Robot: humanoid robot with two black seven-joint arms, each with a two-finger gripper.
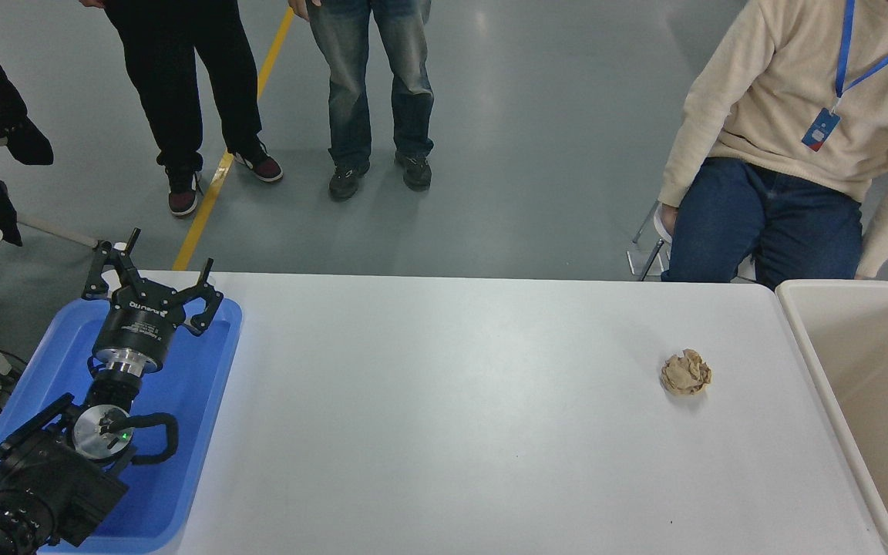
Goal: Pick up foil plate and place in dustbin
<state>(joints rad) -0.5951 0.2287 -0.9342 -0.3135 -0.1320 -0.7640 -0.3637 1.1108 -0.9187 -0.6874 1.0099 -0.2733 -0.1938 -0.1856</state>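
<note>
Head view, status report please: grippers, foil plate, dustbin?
Left gripper open, parked over blue tray. Right gripper not in view. Foil plate not visible; dustbin at table's right end. Brown paper ball beside it.

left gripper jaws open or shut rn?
Open. The left gripper hangs over the blue tray, its jaws splayed wide with nothing between them.

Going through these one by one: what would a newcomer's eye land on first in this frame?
Probably the left arm's black end effector, fingers spread open, parked over the blue tray at the table's left edge. Next, the small crumpled brown paper ball alone on the white table, right of centre, near the beige dustbin at the right edge. No foil plate is visible, and the right arm is out of view.
</note>
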